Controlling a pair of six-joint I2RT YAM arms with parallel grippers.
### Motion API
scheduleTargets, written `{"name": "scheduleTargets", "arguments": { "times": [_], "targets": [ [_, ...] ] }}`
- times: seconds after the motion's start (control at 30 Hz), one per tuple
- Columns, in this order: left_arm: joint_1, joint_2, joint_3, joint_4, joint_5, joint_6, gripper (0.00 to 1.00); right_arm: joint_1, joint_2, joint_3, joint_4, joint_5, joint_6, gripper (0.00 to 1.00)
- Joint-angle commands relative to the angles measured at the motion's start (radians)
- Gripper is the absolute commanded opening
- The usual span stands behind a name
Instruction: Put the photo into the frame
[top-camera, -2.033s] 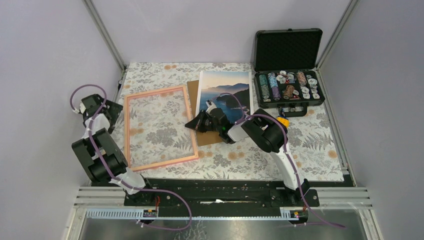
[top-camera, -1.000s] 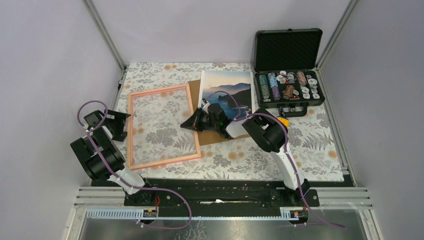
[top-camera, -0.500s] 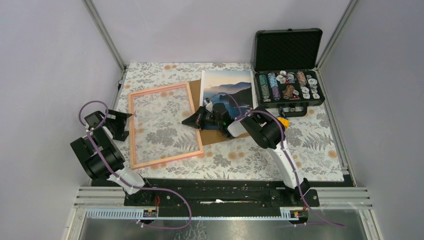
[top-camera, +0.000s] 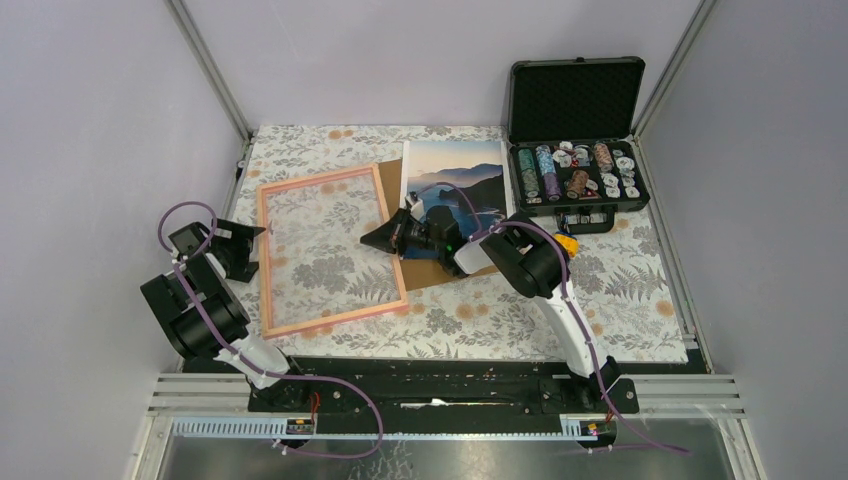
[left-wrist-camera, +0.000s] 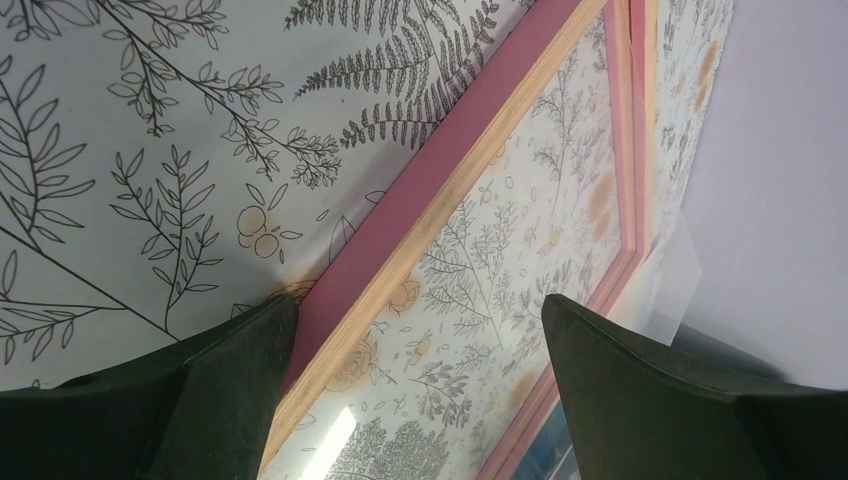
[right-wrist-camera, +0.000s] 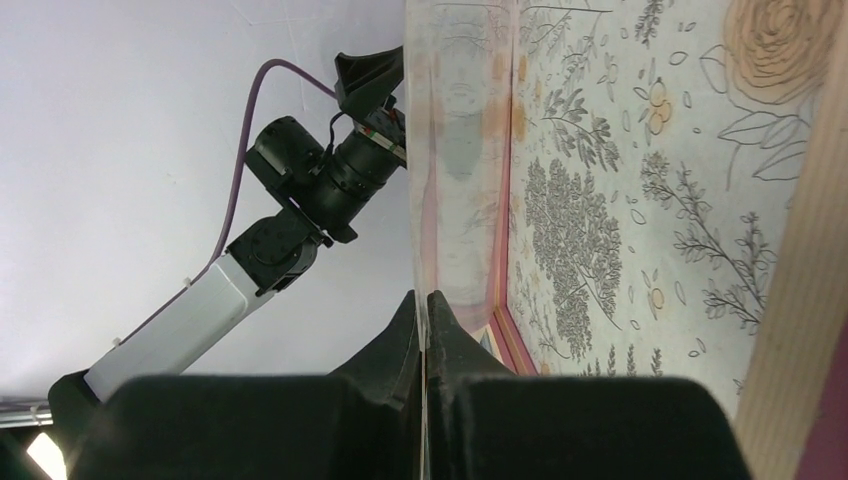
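While the frame (top-camera: 325, 250) lies on the flower-printed tablecloth (top-camera: 620, 300), it is flanked by both arms, one at each long side. At the frame's right border the right gripper (top-camera: 372, 238) is seen; in the right wrist view its fingers (right-wrist-camera: 380, 360) are pressed together on the edge of a thin clear sheet, which runs straight away from them. That edge is raised off the cloth. At the frame's left border the left gripper (top-camera: 255, 252) is placed, and in the left wrist view its fingers (left-wrist-camera: 210, 390) are spread wide, with the pink border passing between them and no contact shown. The photo (top-camera: 455, 170) is found just beside the frame's right side, outside the border, face up on the brown backing board (top-camera: 432, 272); its nearer part is covered by the right arm. Well to the right of the frame, past the photo, an open black case (top-camera: 575, 100) filled with poker chips (top-camera: 575, 170) is set on the cloth.
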Motion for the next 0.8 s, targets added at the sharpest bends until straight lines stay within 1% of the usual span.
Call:
{"name": "scheduleTargets", "arguments": {
  "times": [0.0,0.1,0.27,0.47,0.77],
  "targets": [
    [-0.007,0.044,-0.034,-0.088,0.026,-0.001,0.99,0.019,-0.007,0.017,0.141,-0.004,0.0,0.0],
    [-0.006,0.043,-0.032,-0.09,0.024,0.001,0.99,0.021,-0.01,0.001,0.183,-0.008,-0.012,0.0],
    [-0.002,0.041,-0.03,-0.091,0.027,0.005,0.99,0.025,-0.015,0.003,0.159,-0.005,-0.052,0.0],
    [-0.001,0.04,-0.031,-0.088,0.028,0.004,0.99,0.03,0.015,0.027,0.176,-0.019,-0.032,0.0],
    [0.009,0.046,-0.028,-0.086,0.033,0.003,0.99,0.036,-0.061,0.002,0.184,-0.047,-0.047,0.0]
  ]
}}
